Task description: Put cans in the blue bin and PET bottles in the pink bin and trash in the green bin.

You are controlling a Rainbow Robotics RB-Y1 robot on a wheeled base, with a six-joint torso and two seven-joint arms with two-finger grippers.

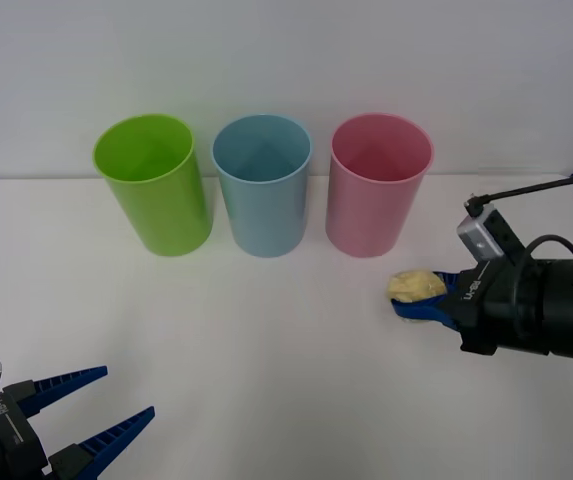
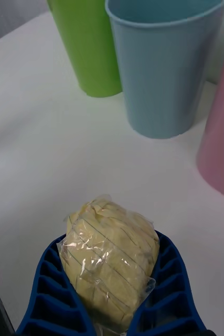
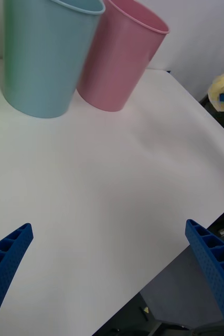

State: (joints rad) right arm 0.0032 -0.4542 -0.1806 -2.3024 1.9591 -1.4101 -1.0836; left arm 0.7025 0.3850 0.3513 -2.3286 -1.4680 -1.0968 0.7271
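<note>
This looks like a lab or test bench, not a home. A bare white table (image 1: 266, 350) fills most of the frame and meets a plain pale wall (image 1: 286, 50) across the top, with no furniture or decoration. 3 identical plastic cups stand in a tidy row at upper centre: green (image 1: 156, 190), blue (image 1: 263, 190) and pink (image 1: 376, 190). A black cable (image 1: 536, 187) runs in at the right edge.

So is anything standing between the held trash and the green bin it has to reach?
Yes. The right gripper is shut on the trash in front of the pink bin. The green bin is at the row's far end, so the pink and blue bin stand between.
</note>
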